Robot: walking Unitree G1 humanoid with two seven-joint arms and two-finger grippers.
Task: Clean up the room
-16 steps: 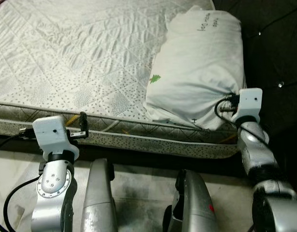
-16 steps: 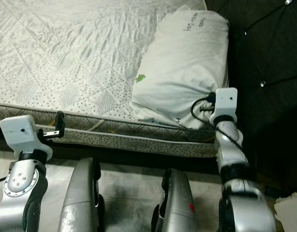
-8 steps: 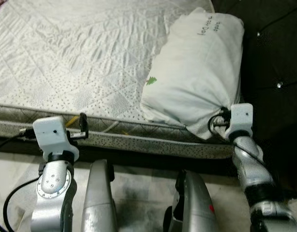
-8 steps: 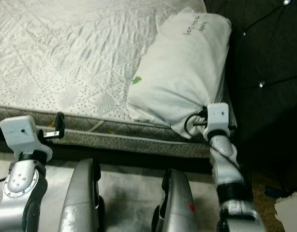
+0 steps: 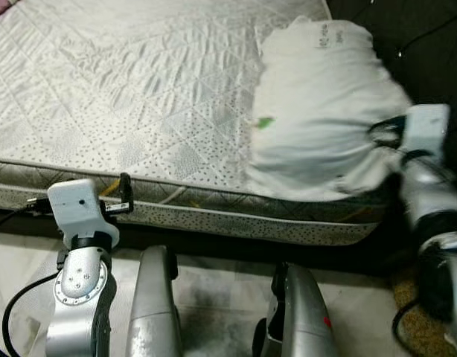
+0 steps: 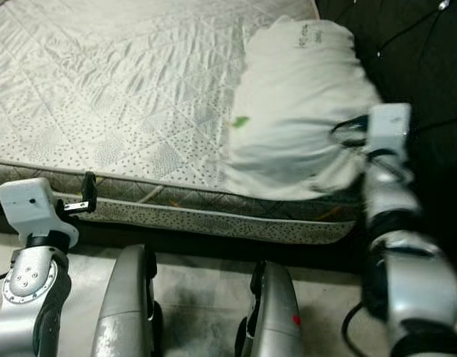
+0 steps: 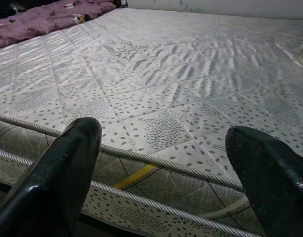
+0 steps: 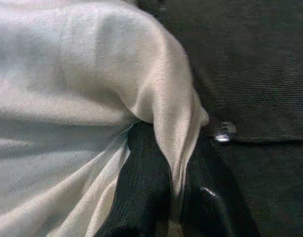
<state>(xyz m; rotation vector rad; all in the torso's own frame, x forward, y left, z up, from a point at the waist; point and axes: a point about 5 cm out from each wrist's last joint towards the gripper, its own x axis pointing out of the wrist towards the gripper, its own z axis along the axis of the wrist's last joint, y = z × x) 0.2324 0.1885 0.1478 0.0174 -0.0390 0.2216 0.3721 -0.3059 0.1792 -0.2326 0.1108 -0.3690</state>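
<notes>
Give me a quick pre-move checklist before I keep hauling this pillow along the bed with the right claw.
1. Grip on the pillow: ok. The right wrist view shows the right claw pinching a fold of its cover.
2. How much fabric is caught: cannot tell; a thin fold shows between the fingers.
3. Pillow supported: ok. Most of it lies on the mattress, its near corner by the edge.
4. Left claw free: ok. Open, holding nothing, facing the mattress side.
5. Headboard clearance: not ok. The right arm works close to the dark tufted panel.
6. Image sharpness: not ok. Pillow and right arm are blurred in the head views.
</notes>
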